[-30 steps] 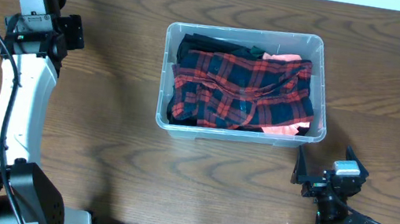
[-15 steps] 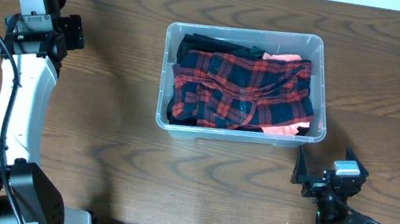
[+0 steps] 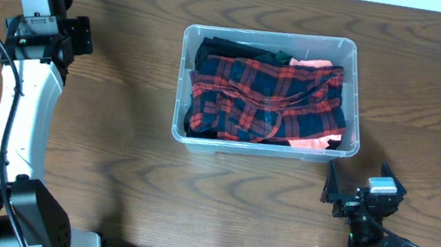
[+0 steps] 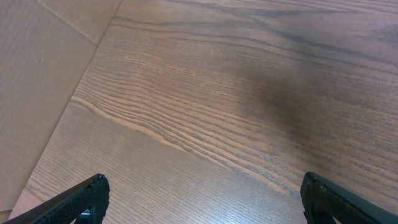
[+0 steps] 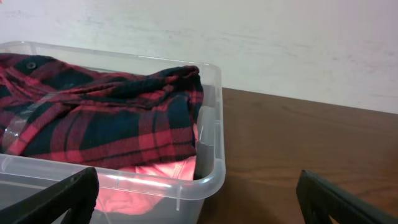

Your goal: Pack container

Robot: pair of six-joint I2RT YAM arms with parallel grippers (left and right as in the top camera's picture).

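**A:** Where is the container sitting?

**B:** The container is resting on the tabletop, right of centre. A red-and-black plaid shirt is lying inside it over something pink.

**A:** And the grippers?

**B:** The right gripper is hovering near the bin's near right corner, its fingers spread wide and holding nothing. The left gripper is hanging well apart over bare wood at the far left, also spread and empty.

**A:** How is it going to handle?

**B:** I'm judging the bin to be stiff, light and slick, with soft, floppy cloth inside. I'm expecting the thick rim to be giving the surest hold, pinched across the wall.
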